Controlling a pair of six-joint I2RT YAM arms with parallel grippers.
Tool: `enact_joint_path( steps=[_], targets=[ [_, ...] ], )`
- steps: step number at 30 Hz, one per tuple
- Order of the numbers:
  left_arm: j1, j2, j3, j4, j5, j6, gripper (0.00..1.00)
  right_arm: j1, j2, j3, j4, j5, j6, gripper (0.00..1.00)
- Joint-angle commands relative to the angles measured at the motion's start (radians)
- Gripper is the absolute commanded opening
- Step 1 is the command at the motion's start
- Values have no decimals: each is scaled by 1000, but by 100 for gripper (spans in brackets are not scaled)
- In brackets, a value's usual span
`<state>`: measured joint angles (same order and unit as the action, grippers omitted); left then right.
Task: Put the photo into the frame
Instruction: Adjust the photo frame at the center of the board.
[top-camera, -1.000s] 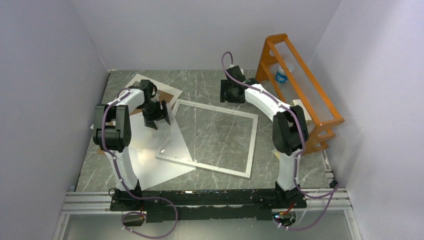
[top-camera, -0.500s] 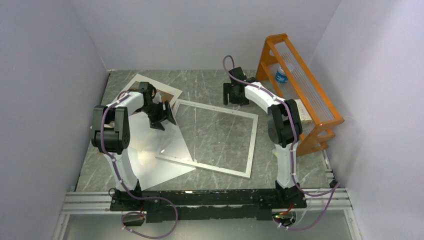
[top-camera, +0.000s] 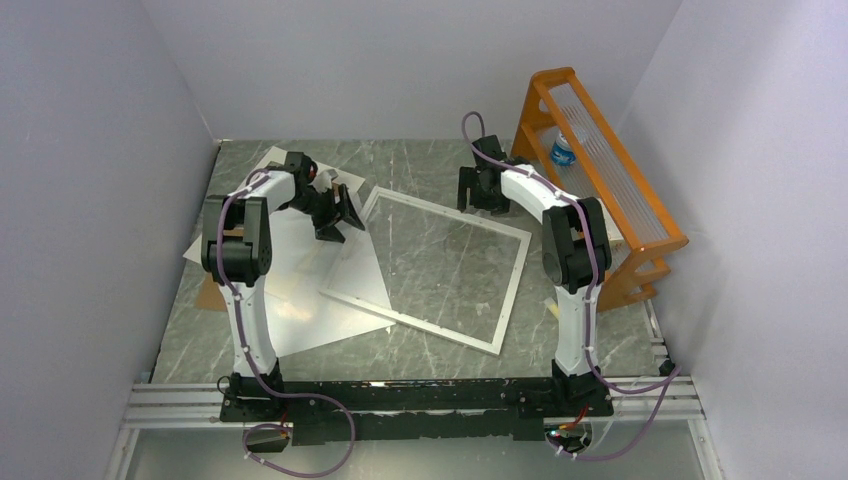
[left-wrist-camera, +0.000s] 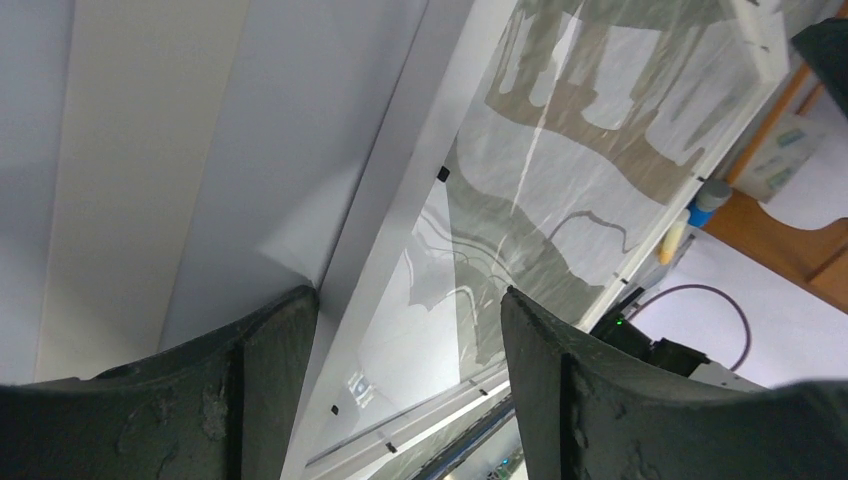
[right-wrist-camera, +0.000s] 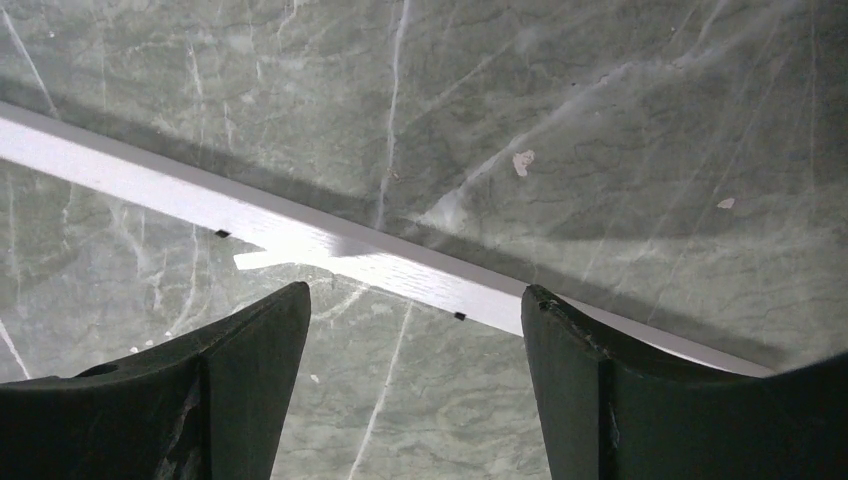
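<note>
The left pincer (left-wrist-camera: 405, 300) is released, its fingers spread wide. It sits at the far left corner of the frame (top-camera: 410, 321), whose left rail runs between the fingers; whether they touch it cannot be told. The right pincer (right-wrist-camera: 415, 295) is also released and hangs just above the frame's far rail, which crosses the gap between its fingers. The frame lies askew on the table (top-camera: 420, 165) between the two arms. White sheets (top-camera: 290, 290) lie left of it, one tucked under its left rail; whether either is the photo face down cannot be told. An orange rack (top-camera: 600, 170) stands on the right.
</note>
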<state>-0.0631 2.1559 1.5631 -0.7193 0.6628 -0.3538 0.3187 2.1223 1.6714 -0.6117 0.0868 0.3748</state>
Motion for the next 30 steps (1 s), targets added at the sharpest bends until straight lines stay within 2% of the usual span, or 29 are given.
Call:
enact_joint_path(
  steps=[1,6,10,18,23,30],
  targets=[
    [-7,22,81,47,-7,-35,74,-14,-16,46,22,-33,19,81],
    [-4,-160,-28,44,-214,-102,78,-27,29,103,7,-65,-4,81],
    [-4,-364,-216,78,-291,-188,82,-38,44,108,18,-126,-22,82],
    [-23,-705,-599,143,-403,-475,91,-58,87,125,33,-237,-66,85],
    [-60,-782,-714,158,-405,-560,92,-66,118,152,38,-310,-87,86],
    [-87,-741,-861,358,-285,-645,92,-69,110,119,63,-405,-77,86]
  ],
)
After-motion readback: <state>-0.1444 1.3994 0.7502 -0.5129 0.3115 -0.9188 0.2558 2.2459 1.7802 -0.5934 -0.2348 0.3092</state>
